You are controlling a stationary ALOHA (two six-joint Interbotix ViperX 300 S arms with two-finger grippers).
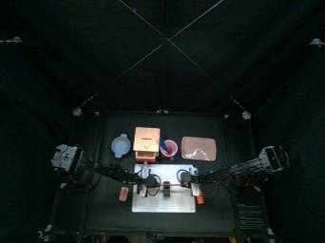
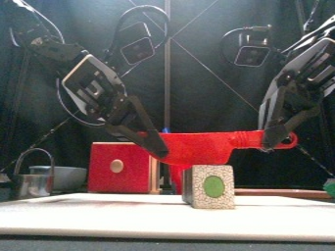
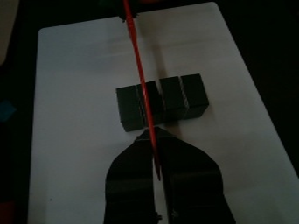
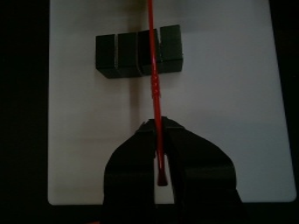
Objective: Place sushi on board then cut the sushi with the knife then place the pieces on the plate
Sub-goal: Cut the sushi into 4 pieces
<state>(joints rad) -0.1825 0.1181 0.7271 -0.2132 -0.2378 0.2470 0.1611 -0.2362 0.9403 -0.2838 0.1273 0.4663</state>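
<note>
The white cutting board (image 1: 165,203) (image 2: 118,218) (image 3: 70,105) (image 4: 222,114) lies at the counter's 6 o'clock, by the front edge. On it sits the sushi roll (image 2: 210,186) (image 3: 181,98) (image 4: 117,52), lying flat. Its dark green blocks are pressed together, and one square end with a green centre faces 6 o'clock.

Above the roll the red knife (image 2: 210,147) (image 3: 135,61) (image 4: 155,96) is held level, running from 9 o'clock to 3 o'clock across the roll's length. Its lower edge is right at the roll's top, but I cannot tell whether it touches.

The left gripper (image 1: 150,177) (image 2: 157,147) (image 3: 152,142) comes down from 9 o'clock with its fingers clenched on the knife's wider blade end. The right gripper (image 1: 184,177) (image 2: 268,142) (image 4: 156,131) comes down from 3 o'clock with its fingers clamped on the narrower handle end. In both wrist views the knife shows as a thin red line coming out from between the fingers and crossing the roll.

Past the board at 12 o'clock stands the wooden box (image 1: 150,140) (image 2: 124,167), its red drawer front facing the board. At 11 o'clock, just beside the box, is the blue-grey bowl (image 1: 120,144). The front view shows a metal cutter (image 2: 37,182) with a wire handle in that corner too. At 1 o'clock, on the box's other side, the pink tray (image 1: 200,147) lies flat, with no sushi on it.
</note>
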